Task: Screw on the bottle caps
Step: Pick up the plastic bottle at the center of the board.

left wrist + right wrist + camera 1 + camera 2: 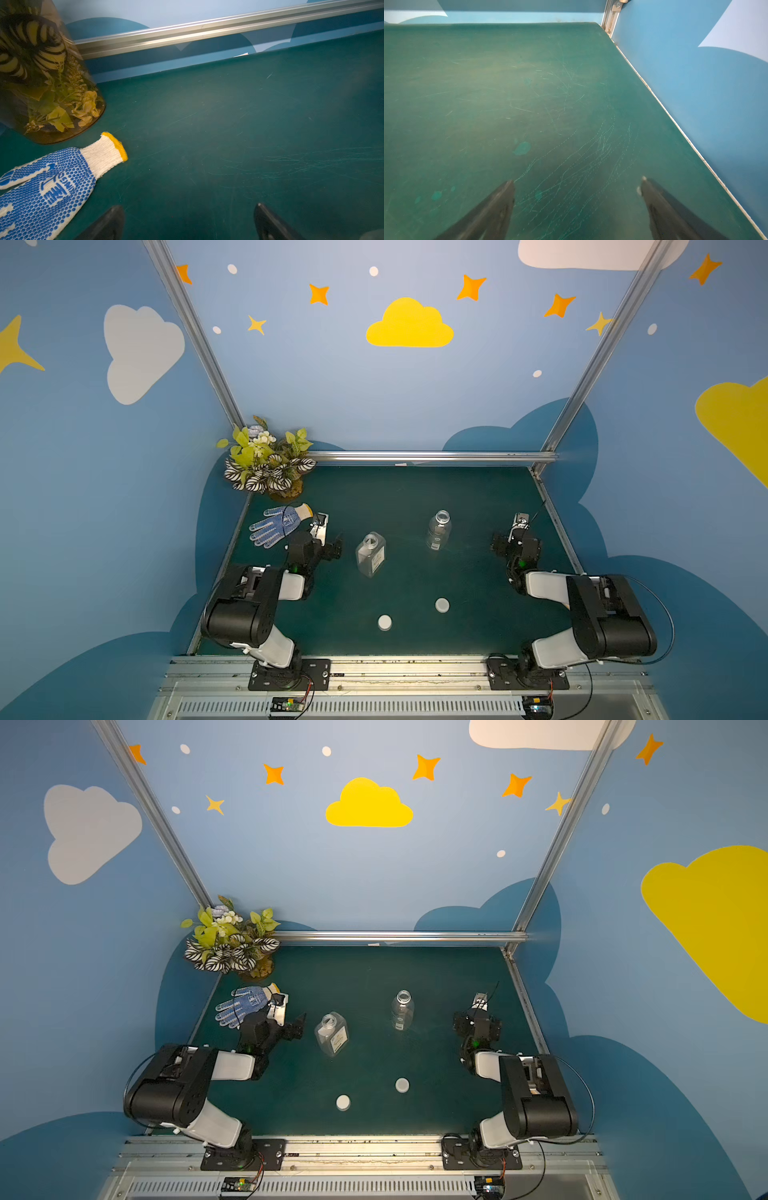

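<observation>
Top views first: how far along are you?
– Nowhere yet. In both top views the clear flat-sided rectangular plastic bottle with a white label (370,553) and the clear round plastic bottle (439,531) stand upright mid-tabletop, well apart, with their necks open. Both look empty to me, though I could not rule out a clear liquid. One small round white plastic cap (385,622) lies toward my base edge, and the other white cap (442,605) lies near it. Both are loose on the dark green tabletop (415,489), apart from either bottle. So there are two caps to fetch, seat and turn.

Left wrist view?
– My left jaws stand apart with nothing between them. Just beside them lies a blue-dotted white knit glove with a yellow cuff (45,187), and beyond it a potted plant with striped leaves (41,72). No bottle or cap shows.

Right wrist view?
– My right jaws are apart too, and empty, over bare scratched tabletop by the side wall. No bottle or cap is in sight there; in a top view the round bottle is the one nearer that arm.
</observation>
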Controlling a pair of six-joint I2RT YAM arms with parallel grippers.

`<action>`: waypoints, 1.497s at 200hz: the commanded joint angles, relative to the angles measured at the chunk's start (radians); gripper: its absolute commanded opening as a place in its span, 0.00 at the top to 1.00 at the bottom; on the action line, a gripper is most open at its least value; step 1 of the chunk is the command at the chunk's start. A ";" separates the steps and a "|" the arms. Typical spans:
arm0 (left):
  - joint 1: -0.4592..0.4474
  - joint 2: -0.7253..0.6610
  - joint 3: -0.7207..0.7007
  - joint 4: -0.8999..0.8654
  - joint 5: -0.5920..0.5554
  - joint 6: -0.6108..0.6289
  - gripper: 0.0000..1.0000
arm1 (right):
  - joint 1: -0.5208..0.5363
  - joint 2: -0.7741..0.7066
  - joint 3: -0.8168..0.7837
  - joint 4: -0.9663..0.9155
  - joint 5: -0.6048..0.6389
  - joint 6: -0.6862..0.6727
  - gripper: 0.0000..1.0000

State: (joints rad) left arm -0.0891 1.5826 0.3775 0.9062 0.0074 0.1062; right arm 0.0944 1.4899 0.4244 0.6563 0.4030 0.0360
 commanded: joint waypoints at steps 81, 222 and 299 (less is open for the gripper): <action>0.028 -0.006 0.003 0.012 0.039 -0.010 0.00 | -0.014 -0.023 0.021 -0.017 -0.034 -0.004 0.02; 0.008 -0.053 -0.006 -0.010 -0.117 -0.046 0.00 | 0.017 -0.040 0.026 -0.028 0.040 -0.010 0.02; -0.101 -0.397 0.124 -0.440 -0.592 -0.171 0.00 | 0.048 -0.258 0.296 -0.631 0.161 0.227 0.02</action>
State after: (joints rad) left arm -0.1612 1.2892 0.4286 0.6628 -0.3874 0.0257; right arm 0.1524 1.3262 0.5137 0.4152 0.4953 0.0669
